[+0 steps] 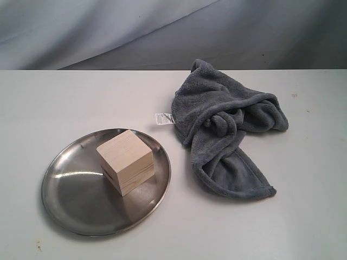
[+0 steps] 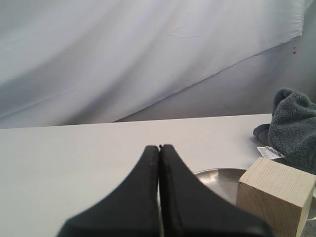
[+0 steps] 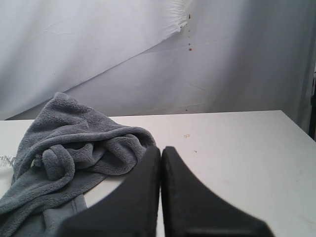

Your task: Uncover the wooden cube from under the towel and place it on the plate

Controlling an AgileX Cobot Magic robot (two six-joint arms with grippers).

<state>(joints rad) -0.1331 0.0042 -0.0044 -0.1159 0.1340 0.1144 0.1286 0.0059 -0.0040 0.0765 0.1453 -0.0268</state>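
The pale wooden cube [image 1: 126, 161] rests on the round steel plate [image 1: 70, 197] at the front left of the table, in plain sight. The blue-grey towel [image 1: 227, 127] lies crumpled to the right of the plate, its white label [image 1: 163, 118] at its left edge. Neither arm appears in the exterior view. In the left wrist view my left gripper [image 2: 159, 147] is shut and holds nothing, with the cube [image 2: 274, 197] and plate [image 2: 219, 180] just beside it. In the right wrist view my right gripper [image 3: 161, 149] is shut and holds nothing, with the towel [image 3: 69, 148] beyond it.
The white table [image 1: 303, 206] runs back to a wrinkled pale cloth backdrop [image 1: 162, 32]. In the right wrist view the table's side edge [image 3: 298, 126] shows at the far side.
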